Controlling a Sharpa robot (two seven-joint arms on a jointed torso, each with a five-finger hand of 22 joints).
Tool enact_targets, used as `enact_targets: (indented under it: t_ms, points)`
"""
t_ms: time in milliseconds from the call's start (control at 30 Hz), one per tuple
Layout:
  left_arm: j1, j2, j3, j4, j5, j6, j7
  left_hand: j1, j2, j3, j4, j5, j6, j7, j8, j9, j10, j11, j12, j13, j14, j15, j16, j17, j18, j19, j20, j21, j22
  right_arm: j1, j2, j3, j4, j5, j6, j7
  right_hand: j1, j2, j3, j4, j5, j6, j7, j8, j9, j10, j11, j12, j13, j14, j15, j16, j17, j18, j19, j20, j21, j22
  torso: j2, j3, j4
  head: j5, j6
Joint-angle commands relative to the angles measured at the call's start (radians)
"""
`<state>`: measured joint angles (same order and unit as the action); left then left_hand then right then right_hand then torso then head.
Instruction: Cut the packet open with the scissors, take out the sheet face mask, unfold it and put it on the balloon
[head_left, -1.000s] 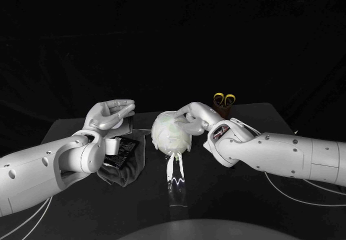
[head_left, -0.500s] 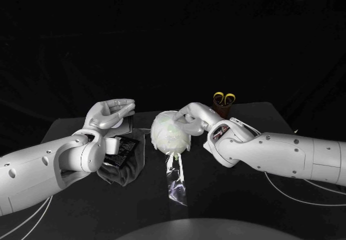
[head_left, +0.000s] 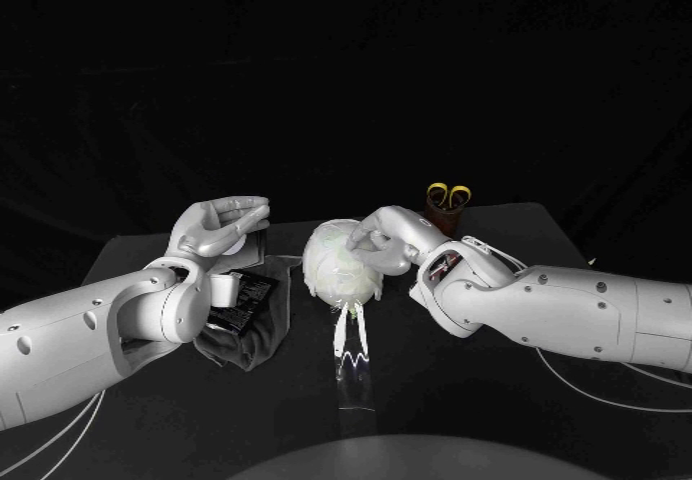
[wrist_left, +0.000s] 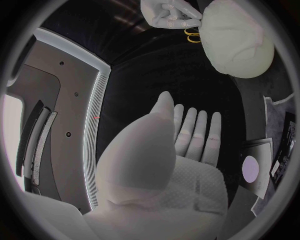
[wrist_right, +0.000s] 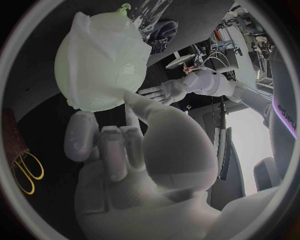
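The pale green balloon (head_left: 339, 265) stands at the table's middle with the white sheet face mask (wrist_right: 100, 60) draped over it; the wrapped balloon (wrist_left: 237, 40) also shows past my left palm. My right hand (head_left: 378, 238) is against its right side, thumb and index fingertips together at the mask and the other fingers curled in with nothing in them. My left hand (head_left: 224, 225) hovers left of the balloon, apart from it, fingers (wrist_left: 197, 130) stretched out and holding nothing. The dark cut packet (head_left: 245, 298) lies below the left hand. The yellow-handled scissors (head_left: 449, 196) stand in a brown holder behind the right hand.
A dark cloth (head_left: 238, 345) lies under the packet at the left. White strings (head_left: 348, 335) and a clear plastic strip (head_left: 353, 385) trail from the balloon toward the table's front edge. My right forearm (head_left: 562, 310) crosses the right half of the table.
The right hand has slid a little left over the mask, and the balloon has rocked slightly. The clear strip below it has swung back in line. The left hand has stayed put.
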<state>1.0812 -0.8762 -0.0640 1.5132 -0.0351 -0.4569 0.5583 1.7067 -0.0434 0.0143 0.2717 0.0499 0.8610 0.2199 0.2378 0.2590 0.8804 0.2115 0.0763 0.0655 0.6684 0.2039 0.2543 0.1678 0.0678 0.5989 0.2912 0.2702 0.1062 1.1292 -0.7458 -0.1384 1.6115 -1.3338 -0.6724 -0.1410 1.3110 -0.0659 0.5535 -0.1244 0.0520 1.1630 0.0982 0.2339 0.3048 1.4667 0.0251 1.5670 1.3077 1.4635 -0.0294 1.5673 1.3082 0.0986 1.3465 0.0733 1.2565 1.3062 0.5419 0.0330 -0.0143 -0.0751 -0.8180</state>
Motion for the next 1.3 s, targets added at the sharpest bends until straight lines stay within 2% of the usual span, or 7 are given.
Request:
enact_targets:
  t_ms: [33,300,567,733,800,1167,1300]
  points:
    - [0.001,0.001,0.001,0.002,0.002,0.009,0.007,0.007,0.0,0.005,0.0,-0.001,0.008,0.017,0.006,-0.001,0.005,0.001,-0.004,-0.001,-0.009,0.001,-0.007,-0.001,0.016,0.006,-0.001,0.002,-0.001,-0.001,-0.009,0.0,0.012,-0.047,0.045,0.005,0.004,-0.004,0.003,-0.006,-0.004,0.003,-0.002,0.008,0.006,0.104,-0.005,0.004,0.263,0.107,-0.008,0.003,0.263,-0.012,0.0,-0.007,0.007,0.001,0.0,-0.0004,0.0004,0.0,-0.002]
    - [0.001,0.0,0.001,-0.001,0.005,0.018,0.008,0.008,0.0,0.005,0.0,-0.001,0.008,0.018,0.006,-0.001,0.005,0.001,-0.004,-0.001,-0.009,0.001,-0.007,-0.001,0.016,0.006,-0.001,0.002,-0.001,-0.001,-0.079,-0.001,0.089,-0.01,0.027,0.043,-0.004,-0.005,0.01,-0.009,-0.004,-0.001,-0.004,0.018,0.016,0.104,-0.007,0.004,0.263,0.107,-0.009,0.003,0.263,-0.012,-0.002,-0.009,0.005,0.001,-0.001,-0.0009,-0.0018,0.002,0.001]
    - [0.0,0.003,0.001,-0.009,0.01,0.044,0.014,-0.002,-0.002,0.002,0.008,-0.001,0.009,0.023,0.004,-0.005,0.012,0.002,-0.005,-0.001,0.01,-0.002,-0.001,0.002,0.012,0.0,0.0,-0.004,-0.006,0.0,-0.146,-0.002,0.129,0.455,-0.132,0.418,-0.017,0.003,0.017,-0.008,0.007,-0.073,0.016,0.019,0.044,0.095,0.011,-0.011,0.25,0.102,0.005,-0.001,0.246,0.016,-0.103,0.003,-0.12,-0.092,-0.005,-0.0019,-0.0031,0.004,0.016]
    - [-0.001,0.006,0.001,-0.021,0.011,0.07,0.023,-0.011,-0.004,-0.001,0.012,-0.001,0.01,0.023,0.003,-0.008,0.029,-0.001,-0.001,0.001,0.034,-0.008,0.009,0.006,0.009,-0.001,0.0,-0.007,-0.008,-0.001,-0.163,-0.003,0.101,0.832,-0.13,0.536,-0.031,-0.009,-0.002,0.008,0.034,-0.136,0.028,0.025,0.072,-0.159,0.022,-0.423,-0.074,-0.047,0.015,-0.154,-0.089,0.08,-0.375,0.024,-0.465,-0.336,-0.012,-0.0071,-0.0063,0.007,0.025]
    - [-0.001,0.011,0.001,-0.033,0.014,0.083,0.03,-0.018,-0.003,-0.004,0.014,-0.001,0.009,0.023,0.0,-0.012,0.043,-0.004,0.002,0.001,0.059,-0.014,0.019,0.011,0.009,0.002,-0.001,-0.007,-0.01,-0.002,-0.166,-0.003,0.071,0.997,-0.114,0.579,-0.039,-0.016,0.008,0.028,0.053,-0.193,0.053,0.028,0.084,-0.405,0.036,-0.859,-0.419,-0.268,0.034,-0.433,-0.471,0.081,-0.436,0.039,-0.554,-0.385,-0.017,-0.0099,-0.0079,0.011,0.032]
    - [-0.003,0.035,0.001,-0.081,0.075,0.088,0.054,-0.051,0.002,-0.016,0.016,-0.001,-0.002,0.003,-0.011,-0.023,0.072,-0.011,0.001,-0.001,0.068,-0.016,0.008,0.007,-0.005,-0.083,0.002,-0.055,-0.033,-0.022,-0.157,-0.003,-0.028,1.18,0.033,0.663,-0.073,-0.062,0.094,0.093,0.058,-0.292,0.124,-0.005,0.062,-0.478,0.116,-1.299,-0.861,-0.56,0.143,-1.039,-0.85,0.049,-0.658,0.125,-0.841,-0.568,-0.035,-0.0199,-0.0169,0.035,0.064]
    - [-0.003,0.047,0.001,-0.087,0.081,0.021,0.054,-0.065,0.002,-0.023,0.015,-0.001,-0.017,-0.015,-0.023,-0.03,0.039,-0.008,-0.016,-0.004,0.019,-0.01,-0.026,-0.008,0.002,-0.08,0.001,-0.058,-0.036,-0.029,-0.148,-0.003,-0.049,1.146,0.077,0.668,-0.071,-0.075,0.093,0.108,0.056,-0.301,0.124,-0.02,0.053,-0.464,0.135,-1.377,-0.97,-0.568,0.159,-1.135,-0.907,0.065,-0.652,0.154,-0.916,-0.64,-0.037,-0.0196,-0.019,0.055,0.074]
